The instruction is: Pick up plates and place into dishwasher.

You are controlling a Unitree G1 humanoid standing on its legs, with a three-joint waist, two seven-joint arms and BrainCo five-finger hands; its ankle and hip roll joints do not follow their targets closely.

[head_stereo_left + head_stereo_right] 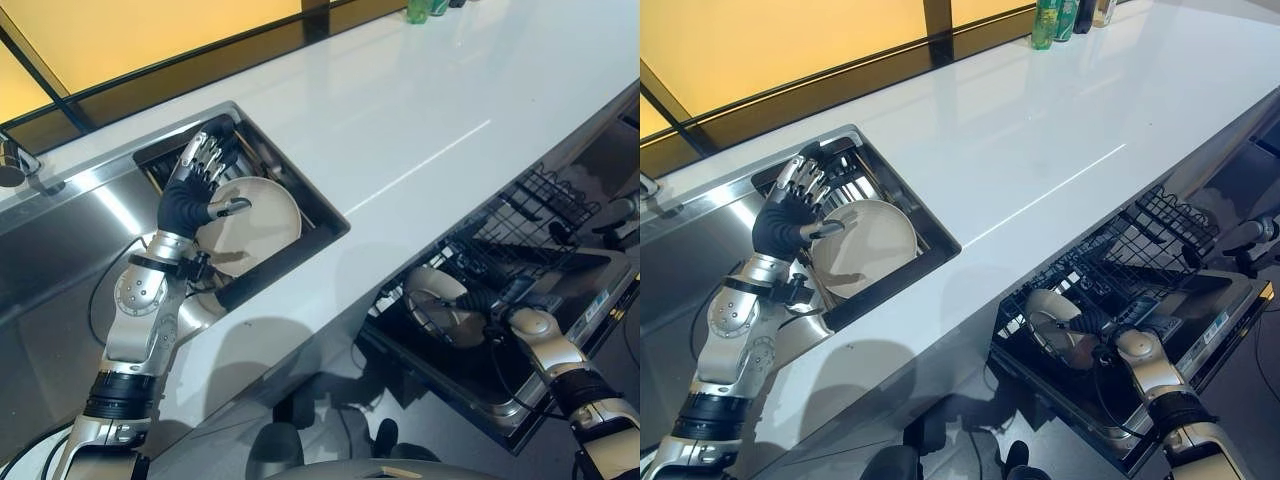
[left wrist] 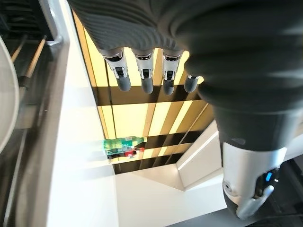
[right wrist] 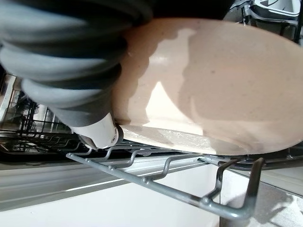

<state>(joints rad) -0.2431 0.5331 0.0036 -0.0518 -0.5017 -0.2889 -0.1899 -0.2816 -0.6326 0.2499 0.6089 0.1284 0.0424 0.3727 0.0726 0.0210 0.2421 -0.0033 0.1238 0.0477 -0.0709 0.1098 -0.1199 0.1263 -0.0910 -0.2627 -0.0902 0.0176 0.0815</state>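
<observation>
kitchen | white countertop (image 1: pixel 420 120) | steel sink (image 1: pixel 60 240) | open dishwasher rack (image 1: pixel 1110 280) | bottles (image 1: pixel 1060 18)

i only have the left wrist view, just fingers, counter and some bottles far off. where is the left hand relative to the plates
Observer: The left hand is over the sink rack, fingers straight, against the upper edge of a cream plate standing there.
Operator: is it gripping that plate
Observer: Not that I can see; the thumb sticks out across the plate's face and nothing is curled round the rim.
Operator: and the right arm
Observer: The right hand is down in the open dishwasher rack with a second plate; that plate's lower edge sits at the rack wires.
</observation>
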